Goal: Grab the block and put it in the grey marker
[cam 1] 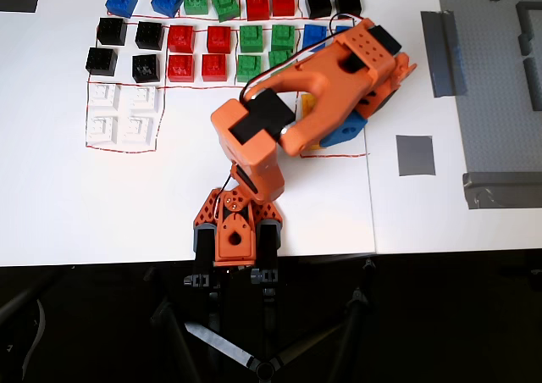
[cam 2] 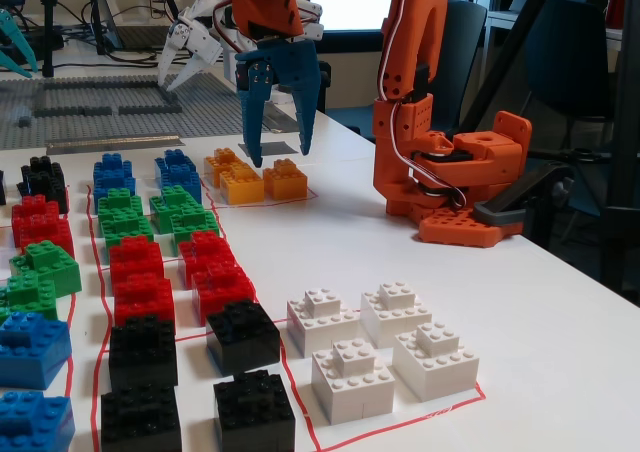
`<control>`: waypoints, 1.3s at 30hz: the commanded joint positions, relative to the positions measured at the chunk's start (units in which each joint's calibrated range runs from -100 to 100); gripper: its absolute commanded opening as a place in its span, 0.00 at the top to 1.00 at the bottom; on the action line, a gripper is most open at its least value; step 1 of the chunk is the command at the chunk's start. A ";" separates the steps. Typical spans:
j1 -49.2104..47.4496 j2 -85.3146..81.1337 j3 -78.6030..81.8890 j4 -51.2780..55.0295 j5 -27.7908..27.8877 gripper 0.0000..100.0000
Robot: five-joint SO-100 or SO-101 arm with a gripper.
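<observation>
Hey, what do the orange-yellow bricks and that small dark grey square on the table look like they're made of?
The orange-yellow bricks look like moulded hard plastic with a smooth, slightly glossy finish: crisp edges, raised studs, soft highlights. The grey marker looks like a flat patch of matte tape, probably cloth or duct tape; it lies flush on the white table, though the texture is too small to confirm. The blue fingers look like matte plastic.

orange-yellow block (cam 2: 285, 178), grey marker (cam 1: 415, 155), blue end effector (cam 2: 279, 152)

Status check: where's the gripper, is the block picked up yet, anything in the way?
Gripper open, empty, poised above the orange-yellow blocks. No block lifted. Grey marker bare. Nothing blocking in the overhead view.
</observation>
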 commanded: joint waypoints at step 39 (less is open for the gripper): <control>-2.76 6.75 -1.95 -5.40 -3.03 1.00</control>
